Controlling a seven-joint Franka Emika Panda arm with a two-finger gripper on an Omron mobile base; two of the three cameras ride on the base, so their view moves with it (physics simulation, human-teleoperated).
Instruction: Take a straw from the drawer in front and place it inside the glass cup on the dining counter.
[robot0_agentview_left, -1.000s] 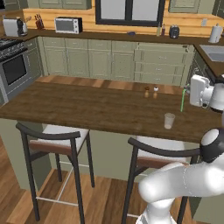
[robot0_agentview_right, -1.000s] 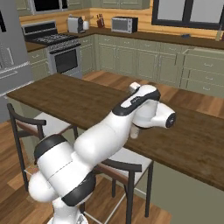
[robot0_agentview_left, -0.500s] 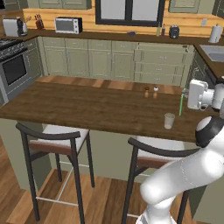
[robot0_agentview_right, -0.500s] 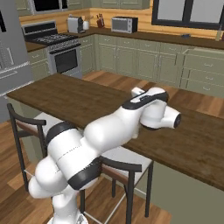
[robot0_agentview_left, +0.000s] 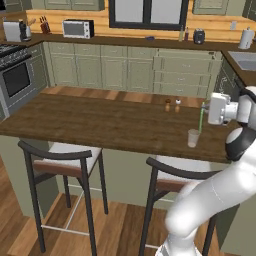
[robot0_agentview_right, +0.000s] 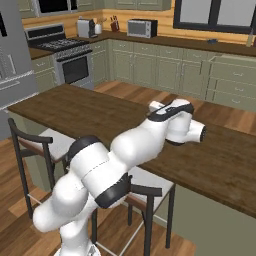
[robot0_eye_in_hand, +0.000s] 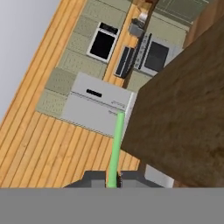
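Note:
A thin green straw (robot0_agentview_left: 201, 120) hangs nearly upright from my gripper (robot0_agentview_left: 204, 106), which is shut on its top end. Its lower tip hovers just above and slightly right of the small clear glass cup (robot0_agentview_left: 193, 138), which stands near the front edge of the dark-brown dining counter (robot0_agentview_left: 100, 120). In the hand view the straw (robot0_eye_in_hand: 116, 146) runs up from between my fingertips (robot0_eye_in_hand: 113, 180), beside the counter's corner (robot0_eye_in_hand: 183, 118). In the right base view my own arm covers the hand over the counter (robot0_agentview_right: 75, 105). The drawer is out of view.
Two small brown shakers (robot0_agentview_left: 172, 105) stand behind the cup. Two black-framed stools (robot0_agentview_left: 65, 155) (robot0_agentview_left: 180, 175) sit along the counter's near side. The back worktop carries a toaster (robot0_agentview_left: 17, 31) and a microwave (robot0_agentview_left: 75, 28); a stove (robot0_agentview_left: 15, 75) is at far left.
My hand has carried the straw a little to the left and slightly down, closer to the glass cup. The cup and shakers have stayed put.

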